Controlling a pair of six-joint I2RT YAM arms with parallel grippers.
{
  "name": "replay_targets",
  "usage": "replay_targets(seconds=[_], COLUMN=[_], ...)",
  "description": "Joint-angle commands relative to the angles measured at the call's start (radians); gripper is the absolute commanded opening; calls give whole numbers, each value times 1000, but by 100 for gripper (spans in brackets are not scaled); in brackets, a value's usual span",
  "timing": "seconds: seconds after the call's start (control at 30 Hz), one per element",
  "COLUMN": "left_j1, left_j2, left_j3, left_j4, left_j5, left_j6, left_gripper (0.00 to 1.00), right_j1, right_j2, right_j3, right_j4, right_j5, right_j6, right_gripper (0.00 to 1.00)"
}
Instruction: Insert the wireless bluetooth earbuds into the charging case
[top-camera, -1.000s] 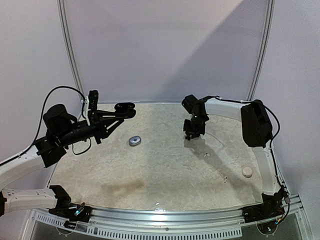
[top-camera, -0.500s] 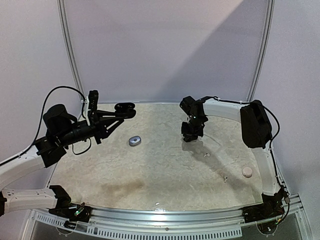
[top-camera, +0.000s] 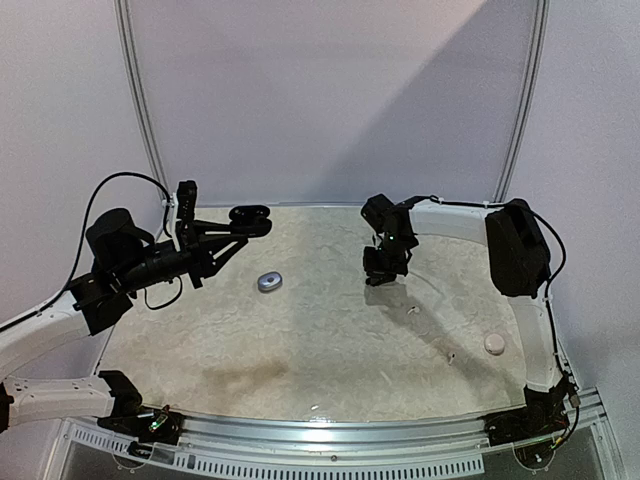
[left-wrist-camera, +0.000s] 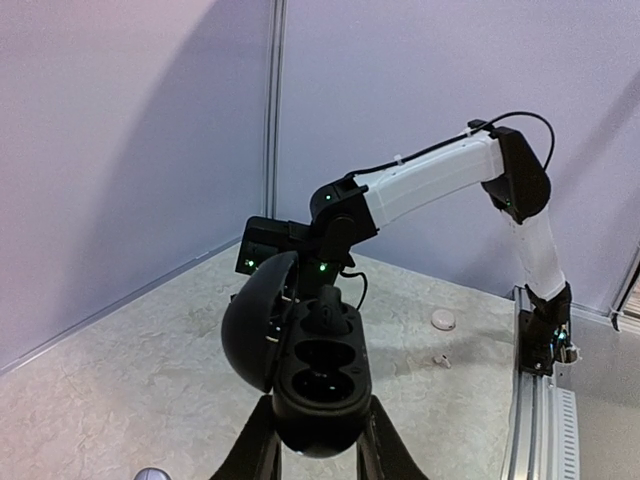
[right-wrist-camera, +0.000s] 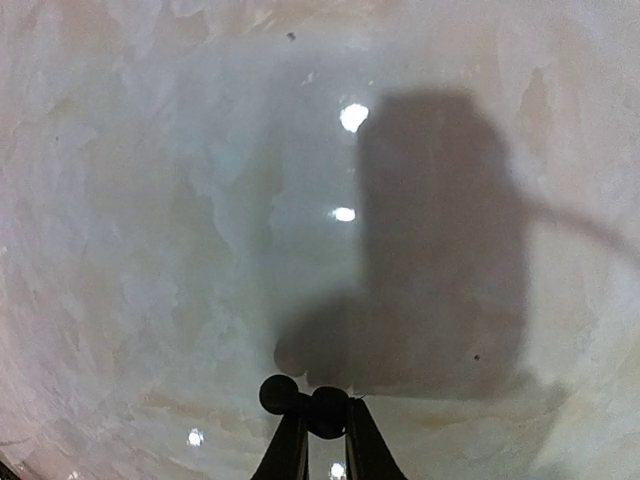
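Black earbud (right-wrist-camera: 305, 400) pinched in right claw (right-wrist-camera: 322, 432) tips, above surface (right-wrist-camera: 150, 200). Left claw (left-wrist-camera: 318, 455), well apart, clamped on open charging case (left-wrist-camera: 320, 385).

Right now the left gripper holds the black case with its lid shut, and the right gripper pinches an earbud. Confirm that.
The lid is wrong: the black case in the left gripper stands open, as the left wrist view shows. The right gripper does pinch an earbud.
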Motion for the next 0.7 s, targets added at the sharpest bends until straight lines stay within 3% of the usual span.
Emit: replay_targets(seconds=[0.0, 0.3, 0.5, 0.67], left_j1=[11, 11, 10, 7], left_j2=[-3, 19, 44, 65], left_j3=[9, 3, -3, 19], left_j4=[-4, 79, 151, 177], left_j5=[5, 69, 102, 120], left_j6=[14, 84, 260, 264], left_gripper=[0, 0, 0, 0], right_j1=[22, 86, 262, 429], right_j2=[-133, -430, -575, -609], right_j3=[-58, -46, 51, 143], right_j4=[56, 95, 199, 297], right_j5=[11, 129, 249, 316], right_j6=[-98, -231, -334, -459], right_gripper=[1, 1, 0, 0])
